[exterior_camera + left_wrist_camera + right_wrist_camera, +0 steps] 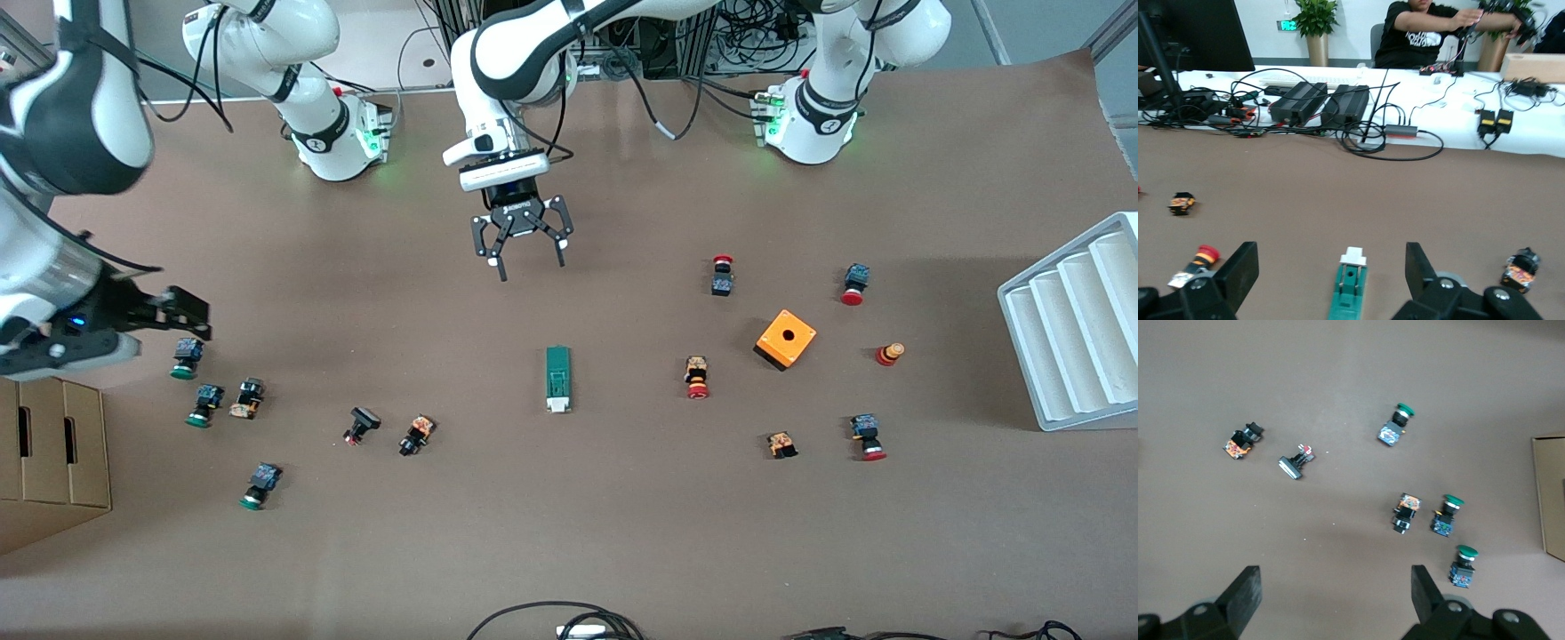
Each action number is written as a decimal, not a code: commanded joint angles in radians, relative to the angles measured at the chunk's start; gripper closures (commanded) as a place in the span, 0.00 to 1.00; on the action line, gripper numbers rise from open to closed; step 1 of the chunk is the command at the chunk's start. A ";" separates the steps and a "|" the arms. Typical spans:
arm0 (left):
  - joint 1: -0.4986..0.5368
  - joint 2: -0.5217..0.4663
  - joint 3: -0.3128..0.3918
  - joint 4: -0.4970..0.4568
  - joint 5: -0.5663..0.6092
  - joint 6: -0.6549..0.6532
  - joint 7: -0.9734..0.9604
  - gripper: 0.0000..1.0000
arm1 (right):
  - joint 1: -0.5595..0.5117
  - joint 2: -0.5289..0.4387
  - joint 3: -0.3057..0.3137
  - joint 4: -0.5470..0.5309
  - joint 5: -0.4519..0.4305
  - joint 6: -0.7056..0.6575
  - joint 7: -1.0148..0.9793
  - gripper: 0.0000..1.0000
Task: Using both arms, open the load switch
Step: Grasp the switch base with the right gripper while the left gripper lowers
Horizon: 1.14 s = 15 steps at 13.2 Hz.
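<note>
We see the right claw [182, 316] spread wide, holding nothing, over green-capped buttons [187, 357] toward the right arm's end from the load switch [557, 379]. The left claw [531, 265], spread and empty, hangs above the surface [569, 533], the switch lying flat nearer the camera.

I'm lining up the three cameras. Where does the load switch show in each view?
Front view: load switch lies mid-table, white tab toward the camera, nearer the camera than the open left hand.
Left wrist view: load switch lies low between that hand's fingers, tab pointing away.
Right wrist view: not in it.
Shared landmark: brown table, in all three views.
</note>
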 commanded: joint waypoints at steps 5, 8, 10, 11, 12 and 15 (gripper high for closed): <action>0.033 0.095 -0.006 -0.075 0.294 0.037 -0.312 0.02 | 0.043 0.180 0.003 0.118 0.123 0.029 0.088 0.00; 0.043 0.144 -0.006 -0.077 0.335 0.037 -0.357 0.02 | 0.089 0.249 0.018 0.201 0.138 0.019 0.281 0.00; 0.056 0.178 -0.005 -0.071 0.363 0.037 -0.375 0.02 | 0.142 0.287 0.020 0.221 0.182 0.029 0.467 0.00; 0.058 0.199 -0.003 -0.067 0.376 0.037 -0.376 0.02 | 0.165 0.315 0.020 0.249 0.202 0.029 0.556 0.00; 0.058 0.213 -0.002 -0.069 0.396 0.035 -0.378 0.02 | 0.187 0.342 0.020 0.273 0.216 0.032 0.640 0.00; 0.059 0.274 0.003 -0.066 0.462 0.032 -0.436 0.01 | 0.259 0.402 0.020 0.284 0.269 0.120 0.872 0.00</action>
